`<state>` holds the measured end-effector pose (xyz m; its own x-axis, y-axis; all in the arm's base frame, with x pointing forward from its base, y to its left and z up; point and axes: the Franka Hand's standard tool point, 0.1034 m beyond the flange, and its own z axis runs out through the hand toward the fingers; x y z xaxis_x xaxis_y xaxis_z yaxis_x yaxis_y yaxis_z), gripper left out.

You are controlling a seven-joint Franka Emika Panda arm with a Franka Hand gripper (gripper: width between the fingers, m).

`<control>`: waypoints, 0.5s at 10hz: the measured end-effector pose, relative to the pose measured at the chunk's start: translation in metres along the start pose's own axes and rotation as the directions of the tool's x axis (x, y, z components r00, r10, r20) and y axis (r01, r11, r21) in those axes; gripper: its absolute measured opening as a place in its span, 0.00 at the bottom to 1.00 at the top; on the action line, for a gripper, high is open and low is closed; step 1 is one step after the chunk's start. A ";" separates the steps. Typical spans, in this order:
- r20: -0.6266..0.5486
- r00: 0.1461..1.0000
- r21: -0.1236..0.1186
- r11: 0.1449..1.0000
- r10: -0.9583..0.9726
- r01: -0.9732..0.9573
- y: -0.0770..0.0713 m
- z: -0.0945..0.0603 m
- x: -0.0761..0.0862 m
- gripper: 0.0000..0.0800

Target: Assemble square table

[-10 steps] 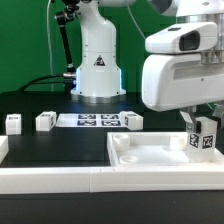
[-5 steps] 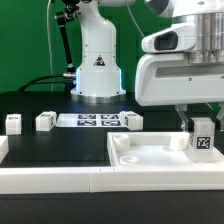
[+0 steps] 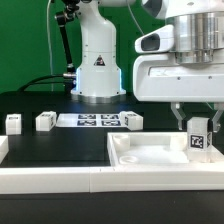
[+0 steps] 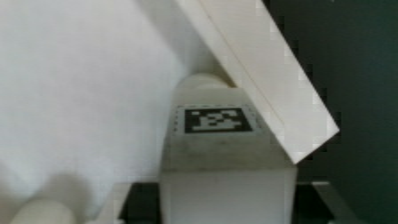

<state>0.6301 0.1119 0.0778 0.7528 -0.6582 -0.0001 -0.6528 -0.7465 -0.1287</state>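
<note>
1 white leg (image 3: 200, 140) of the square table hangs upright in the gripper (image 3: 200, 128), its black-and-white tag facing the exterior camera. The 2 fingers (image 3: 181, 119) stand on either side of it and pinch it between them. It sits over the front corner of the table top (image 3: 115, 150) at the exterior view's right, low against the raised rim. Whether its foot touches the tray cannot be told.

In the wrist view the held leg (image 4: 217, 150) fills the middle, tag uppermost, with the pale table top (image 4: 80, 80) beside it and the rim running slantwise past it.

The table top lies flat on the black table (image 3: 60, 145), at the front on the exterior view's right.

3 other legs lie loose farther back in a row — the leftmost leg (image 3: 13, 123), the middle leg (image 3: 45, 121) near it, and the rightmost loose leg (image 3: 131, 120), well apart from those 2. Between the middle leg and the rightmost loose leg lies the marker board (image 3: 95, 120), flat in front of the robot base (image 3: 97, 65). A long white border rail (image 3: 55, 180) runs along the front edge.
</note>
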 end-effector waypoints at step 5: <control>0.009 0.979 -0.014 0.979 0.203 -0.203 0.000 0.000 -0.001 0.37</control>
<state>0.6293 0.1124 0.0775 0.6049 -0.7955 -0.0351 -0.7933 -0.5983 -0.1123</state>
